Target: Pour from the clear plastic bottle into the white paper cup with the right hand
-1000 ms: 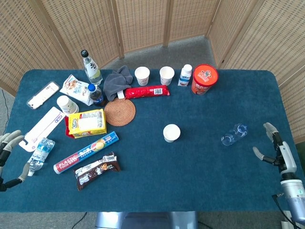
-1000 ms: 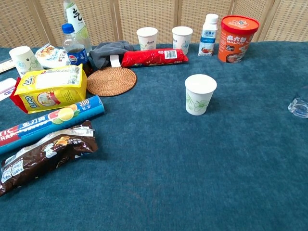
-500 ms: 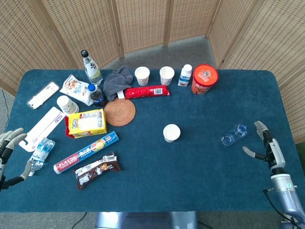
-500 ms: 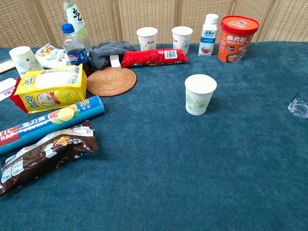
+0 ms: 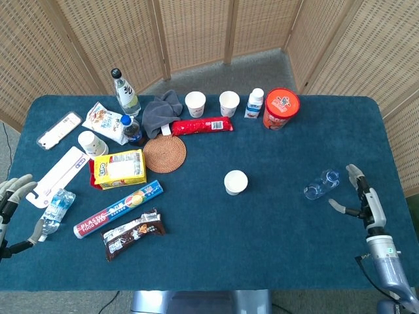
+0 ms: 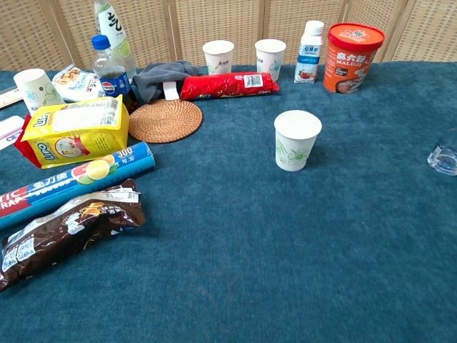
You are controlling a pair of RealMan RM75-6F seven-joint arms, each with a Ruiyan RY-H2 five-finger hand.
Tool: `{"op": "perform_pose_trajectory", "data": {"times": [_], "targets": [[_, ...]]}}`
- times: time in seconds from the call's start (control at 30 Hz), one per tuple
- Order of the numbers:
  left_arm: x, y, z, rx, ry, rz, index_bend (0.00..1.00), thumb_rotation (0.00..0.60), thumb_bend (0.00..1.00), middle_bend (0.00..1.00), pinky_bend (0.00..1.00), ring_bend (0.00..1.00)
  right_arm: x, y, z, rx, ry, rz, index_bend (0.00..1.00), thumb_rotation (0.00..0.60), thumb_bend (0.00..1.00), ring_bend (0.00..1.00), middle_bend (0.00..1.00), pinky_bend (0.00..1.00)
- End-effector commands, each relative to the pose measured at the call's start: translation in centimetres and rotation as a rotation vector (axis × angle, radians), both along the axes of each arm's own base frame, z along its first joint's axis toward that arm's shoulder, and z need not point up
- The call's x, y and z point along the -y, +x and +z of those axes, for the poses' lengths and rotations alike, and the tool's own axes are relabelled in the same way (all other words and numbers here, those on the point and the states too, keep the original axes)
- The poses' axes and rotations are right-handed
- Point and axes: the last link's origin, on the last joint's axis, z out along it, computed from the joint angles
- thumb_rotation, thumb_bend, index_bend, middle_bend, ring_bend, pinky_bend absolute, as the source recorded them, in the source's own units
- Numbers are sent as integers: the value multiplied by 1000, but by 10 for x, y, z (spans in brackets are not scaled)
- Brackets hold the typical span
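A clear plastic bottle [image 5: 321, 184] lies on its side on the blue table, right of centre; only its end [image 6: 444, 158] shows at the chest view's right edge. The white paper cup [image 5: 236, 182] [image 6: 298, 139] stands upright mid-table, left of the bottle. My right hand [image 5: 359, 194] hovers just right of the bottle with fingers spread, holding nothing and not touching it. My left hand [image 5: 14, 208] is open at the table's left edge, beside another small crumpled bottle [image 5: 55, 209]. Neither hand shows in the chest view.
Along the back stand two paper cups [image 5: 195, 103] [image 5: 229, 103], a small milk bottle [image 5: 255, 103] and an orange noodle tub [image 5: 281, 108]. On the left lie a rattan coaster [image 5: 164, 153], a yellow box [image 5: 119, 168], a wrap roll [image 5: 118, 209] and a snack bag [image 5: 134, 233].
My right hand has moved down and leftward, closing in on the clear bottle. The left hand has barely shifted. The bottle and cup have not moved.
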Motion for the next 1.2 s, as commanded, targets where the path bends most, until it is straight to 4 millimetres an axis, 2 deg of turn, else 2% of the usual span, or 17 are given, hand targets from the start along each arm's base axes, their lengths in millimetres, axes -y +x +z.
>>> {"op": "perform_pose_trajectory", "data": {"times": [0.03, 0.33, 1.2], "targets": [[0, 0, 0, 0, -1, -1, 118, 451, 505, 103, 53, 76, 0, -1, -2, -1, 0, -4, 0, 579, 50, 0, 0, 0], [2, 0, 2, -3, 1, 0, 118, 457, 506, 108, 53, 76, 3, -7, -3, 18, -29, -21, 0, 586, 51, 0, 0, 0], [5, 1, 8, -18, 9, 5, 118, 455, 506, 112, 53, 76, 16, -5, -27, 34, 10, -17, 0, 600, 50, 0, 0, 0]]}}
